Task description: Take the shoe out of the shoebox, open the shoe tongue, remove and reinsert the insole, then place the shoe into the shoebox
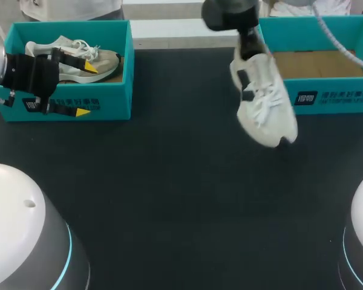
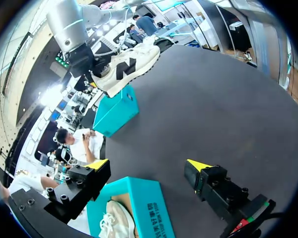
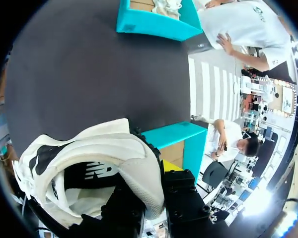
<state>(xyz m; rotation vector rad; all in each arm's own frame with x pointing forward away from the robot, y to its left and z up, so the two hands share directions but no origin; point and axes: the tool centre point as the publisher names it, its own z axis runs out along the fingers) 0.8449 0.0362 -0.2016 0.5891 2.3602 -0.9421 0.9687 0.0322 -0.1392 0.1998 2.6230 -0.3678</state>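
From above, your left gripper [image 1: 85,89] is at the left box [image 1: 118,99]. Its fingers are spread wide and hold nothing. One finger is over the other shoe [image 1: 78,60] that lies in this box, and one is in front of the box's front wall. Your right gripper [image 1: 249,49] is clamped on the white shoe [image 1: 263,99] at its heel end. The shoe hangs about level, toe towards you, above the dark table [image 1: 169,181], just in front of the right box [image 1: 327,96].

From your left wrist, the left gripper [image 2: 148,166] is wide open with the left box's wall [image 2: 141,203] between its fingers. The other shoe [image 2: 114,220] lies inside. Far ahead, the white shoe [image 2: 126,64] hangs over the right box [image 2: 116,111].

From your right wrist, the right gripper [image 3: 146,176] grips the white shoe [image 3: 89,163]. The right box [image 3: 174,135] is just beside it. The left box [image 3: 156,22] is far across the table [image 3: 89,74].
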